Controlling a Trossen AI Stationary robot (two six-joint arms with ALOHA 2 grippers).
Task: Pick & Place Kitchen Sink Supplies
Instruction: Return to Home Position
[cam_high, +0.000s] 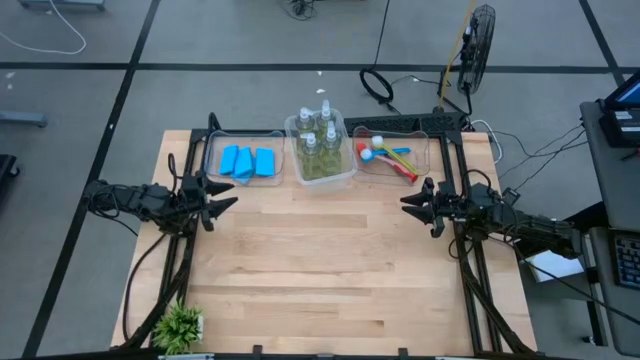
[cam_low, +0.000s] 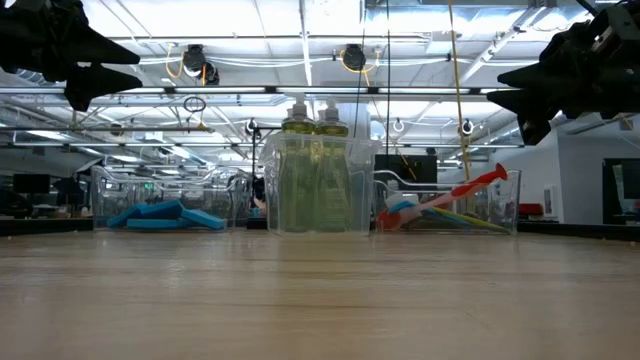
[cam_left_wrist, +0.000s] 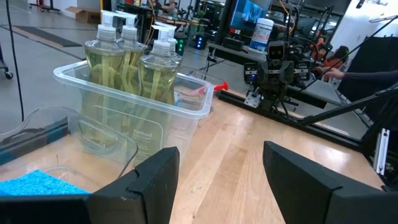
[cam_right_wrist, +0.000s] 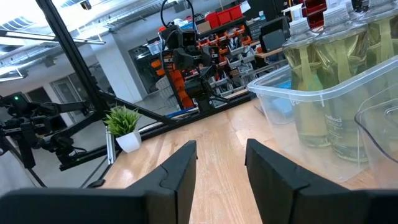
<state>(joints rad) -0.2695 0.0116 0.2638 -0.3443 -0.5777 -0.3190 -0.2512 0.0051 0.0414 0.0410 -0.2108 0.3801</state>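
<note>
Left claw (cam_left_wrist: 221, 155): hung over the left edge of the counter (cam_high: 320, 270), just in front of the left bin (cam_high: 245, 135), pointing inward; its fingers were apart and held nothing.
Right claw (cam_right_wrist: 221, 146): hung over the counter's right edge, just in front of the right bin (cam_high: 425, 150), facing the left claw across the wood; its fingers were apart and empty too.
Pump bottles (cam_high: 318, 140): stood upright and packed close together in the middle bin (cam_high: 322, 183), yellow-green liquid inside, pumps on top.
Sponges (cam_high: 247, 162): blue, lying side by side in the left bin.
Brushes (cam_high: 390, 155): lay crossed over one another in the right bin; the red brush (cam_low: 470, 185) leaned with its handle up near the rim.
Bins: three clear tubs in a row along the far side of the counter, each just beside the next.
Plant (cam_high: 180, 325): small, green and potted, at the near left corner of the counter, well apart from both claws.
</note>
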